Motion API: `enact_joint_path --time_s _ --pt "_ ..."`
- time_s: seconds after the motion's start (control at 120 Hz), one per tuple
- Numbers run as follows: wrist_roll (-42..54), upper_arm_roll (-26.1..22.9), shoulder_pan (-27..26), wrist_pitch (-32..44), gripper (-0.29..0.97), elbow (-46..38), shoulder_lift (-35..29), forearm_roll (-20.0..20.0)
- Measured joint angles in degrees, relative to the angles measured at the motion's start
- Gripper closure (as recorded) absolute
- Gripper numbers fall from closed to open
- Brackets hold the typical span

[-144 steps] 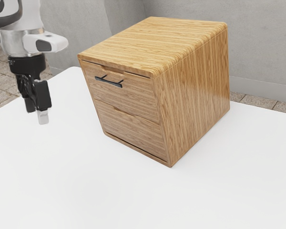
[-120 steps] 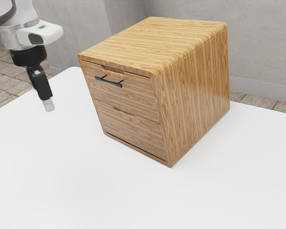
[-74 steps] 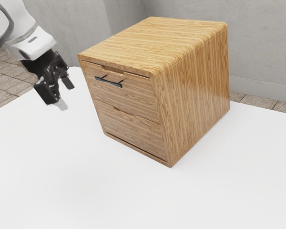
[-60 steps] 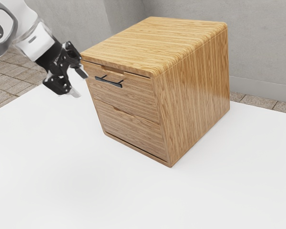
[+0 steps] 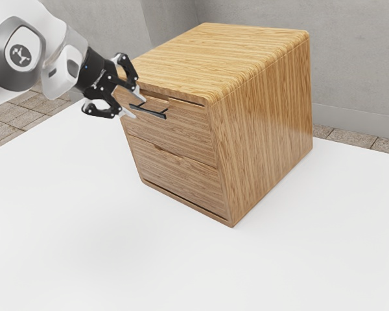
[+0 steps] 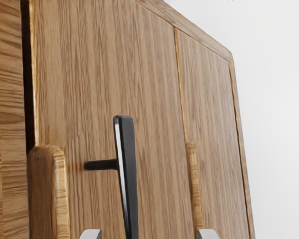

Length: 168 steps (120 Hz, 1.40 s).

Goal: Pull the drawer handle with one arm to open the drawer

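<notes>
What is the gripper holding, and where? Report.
Nothing: the black two-finger gripper is open, straddling the thin black bar handle without clamping it.

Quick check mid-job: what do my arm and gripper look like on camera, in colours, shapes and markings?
The arm has smooth white shells and rounded grey-silver joint housings. One round grey cap carries a small dark disc with a white mark. The wrist end is black. The gripper is black and angular, with two slim fingers ending in pale grey pads.
</notes>
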Motion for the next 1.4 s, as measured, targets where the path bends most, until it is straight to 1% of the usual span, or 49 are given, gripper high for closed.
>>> enact_joint_path --time_s 0.242,0.55,0.617,0.767,0.908,1.175,1.4 --pt "7.8 0.0 -0.3 1.0 0.53 -0.1 2.3 -3.9" --pt "9.6 0.1 -0.3 1.4 0.52 -1.6 2.6 -4.1" --pt "9.7 0.1 -0.2 1.5 0.54 -2.5 1.8 -3.9" --pt "9.9 0.2 0.0 2.0 0.64 -6.5 -1.9 -2.3" --pt "10.0 0.5 0.3 3.6 0.71 -10.8 -5.5 -1.9" --pt "10.2 0.8 0.8 6.4 0.73 -19.2 -14.0 -0.7" --pt "9.2 1.4 0.8 7.4 0.74 -20.7 -15.0 -0.3"
